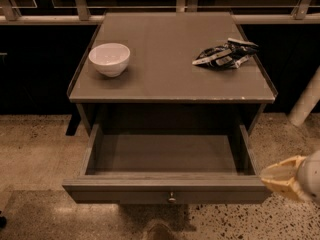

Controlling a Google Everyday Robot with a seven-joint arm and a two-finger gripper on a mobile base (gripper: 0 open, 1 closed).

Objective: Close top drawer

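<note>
The top drawer (125,193) of the grey-brown cabinet is pulled far out toward me, and its shallow box is empty. Its long front panel faces me with a small round metal knob (171,199) at the centre. My gripper (265,178), with pale yellow fingers (282,180), is at the lower right, just beside the right end of the drawer's front panel. The fingers are pressed together and hold nothing. The drawers below are hidden under the open drawer.
A white bowl (109,59) sits on the left of the cabinet top (165,79), and a dark crumpled snack bag (225,54) lies at its right. A white post (306,101) stands at the right. Speckled floor (35,149) surrounds the cabinet.
</note>
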